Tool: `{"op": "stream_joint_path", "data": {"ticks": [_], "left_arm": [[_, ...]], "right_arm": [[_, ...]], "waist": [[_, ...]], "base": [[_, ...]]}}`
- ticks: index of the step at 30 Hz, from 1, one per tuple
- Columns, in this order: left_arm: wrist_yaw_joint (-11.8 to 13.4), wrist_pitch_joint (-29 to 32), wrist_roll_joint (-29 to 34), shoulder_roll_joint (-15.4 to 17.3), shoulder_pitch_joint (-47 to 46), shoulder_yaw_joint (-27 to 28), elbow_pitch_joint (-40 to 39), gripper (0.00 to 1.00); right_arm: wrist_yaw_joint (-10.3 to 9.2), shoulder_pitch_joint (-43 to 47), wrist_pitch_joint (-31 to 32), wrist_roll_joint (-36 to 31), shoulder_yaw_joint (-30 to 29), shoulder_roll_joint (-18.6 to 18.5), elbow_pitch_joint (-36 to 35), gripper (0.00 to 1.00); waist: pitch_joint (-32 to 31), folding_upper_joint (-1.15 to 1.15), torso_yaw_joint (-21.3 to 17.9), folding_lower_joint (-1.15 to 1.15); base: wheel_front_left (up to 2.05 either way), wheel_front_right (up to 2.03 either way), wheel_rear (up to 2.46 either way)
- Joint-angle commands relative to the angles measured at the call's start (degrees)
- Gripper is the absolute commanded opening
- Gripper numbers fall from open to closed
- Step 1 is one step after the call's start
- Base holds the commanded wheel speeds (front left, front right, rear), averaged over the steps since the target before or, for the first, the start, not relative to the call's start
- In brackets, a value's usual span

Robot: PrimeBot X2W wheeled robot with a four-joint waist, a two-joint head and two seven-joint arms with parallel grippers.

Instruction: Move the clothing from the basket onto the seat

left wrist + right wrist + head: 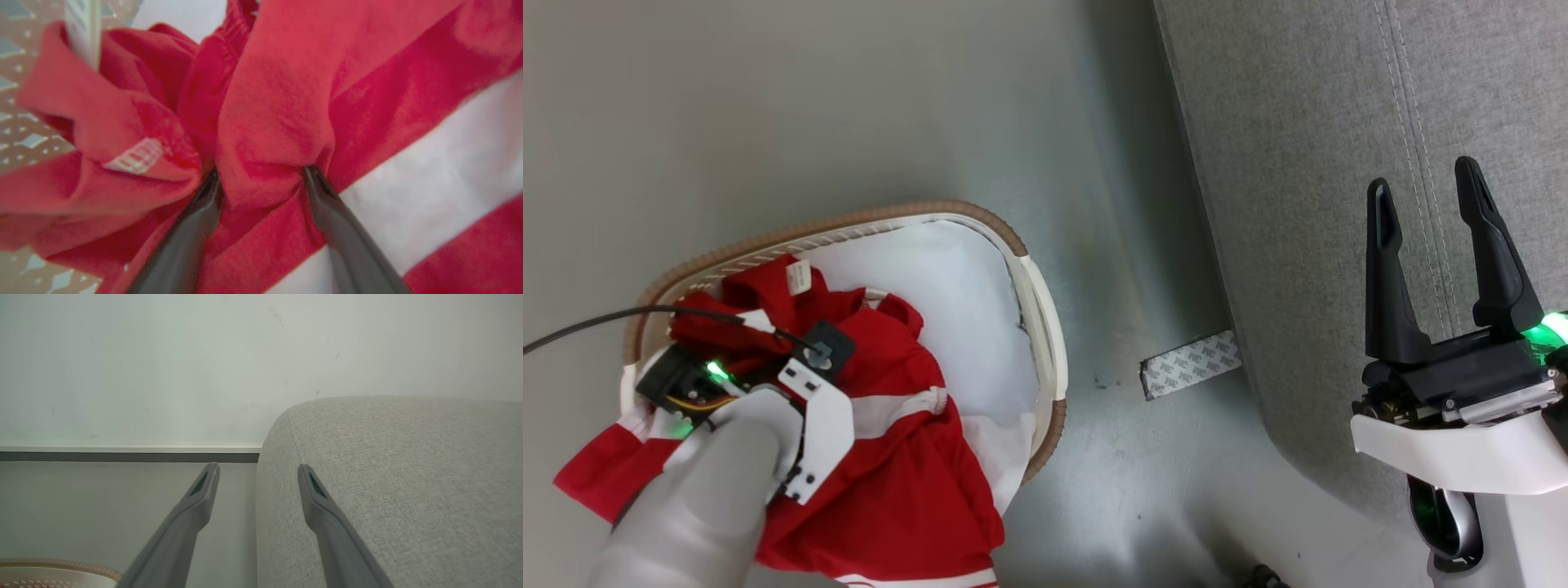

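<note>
1. Nearest the head camera, the pale left forearm [703,506] reaches down into the laundry basket [980,216]; its wrist housing sits over the heap, and a thin black cable [596,320] trails off to the side.
2. The left gripper [261,171] is spread wide and has hold of nothing yet; both dark fingers are pushed into the clothing [898,474], and a fold of red fabric bulges up between them.
3. The red clothing is heaped on the side of the basket nearer the robot; the piece with broad white bands spills over the rim, and a small white tag [799,278] sticks up at the far side of the heap; none of it is on the grey seat [1298,163], which stands to the right across a strip of bare floor.
4. The right gripper [1423,175] hangs over the seat's edge, its fingers wide apart and empty.
5. The step in hand looks like the pinch; if the fingers close on that fold alone, the thin bite may slip out on the lift.
6. Both garments are tangled together, so one may ride up and then drop on the floor short of the seat.
7. Fabric draped over the rim may catch and drag or tip the light basket; the cable could snag in the heap too.
</note>
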Motion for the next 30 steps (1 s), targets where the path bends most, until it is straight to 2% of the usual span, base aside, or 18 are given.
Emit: {"op": "stream_joint_path", "data": {"ticks": [1,2,9,12,16,23,30], "left_arm": [[-0.14,-0.69,-0.47,-0.5,-0.45,-0.23,0.8,0.05],[-0.14,-1.24,-0.7,-0.94,-0.43,-0.36,1.12,0.0],[0.51,-7.1,-4.14,-4.88,1.23,1.08,0.57,0.0],[0.17,-11.24,-6.9,-8.07,4.25,1.88,-0.85,0.0],[-0.2,-14.55,-9.44,-9.91,7.56,2.22,-3.41,0.0],[-0.09,-17.16,-13.54,-11.64,13.78,3.25,-11.37,0.0],[1.16,-15.82,-17.75,-11.77,20.69,5.47,-24.58,0.0]], "right_arm": [[-0.13,0.39,0.03,-0.17,-0.31,0.05,0.48,1.0],[-0.12,0.46,0.02,-0.44,-0.29,0.04,0.73,1.0],[-0.13,1.55,0.03,-1.25,-1.16,0.02,2.54,1.0],[-0.13,3.8,0.02,-1.71,-2.48,-0.01,4.28,1.0],[-0.12,7.0,0.03,-2.53,-3.34,-0.01,5.9,1.0],[-0.12,13.89,0.03,-3.46,-4.81,0.0,8.24,1.0],[-0.13,19.74,0.02,-4.26,-5.11,0.0,9.64,1.0]], "waist": [[-0.55,0.0,0.32,-0.01],[-0.97,0.0,0.56,-0.01],[-6.84,0.0,3.24,-0.01],[-13.84,0.0,5.85,-0.01],[-21.35,0.0,8.47,-0.01],[-33.08,0.0,12.21,-0.01],[-42.11,0.0,14.16,-0.01]], "base": [[0.0,0.0,0.0],[0.0,0.0,0.0],[0.0,0.0,0.0],[0.0,0.0,0.0],[0.0,0.0,0.0],[0.0,0.0,0.0],[0.0,0.0,0.0]]}}
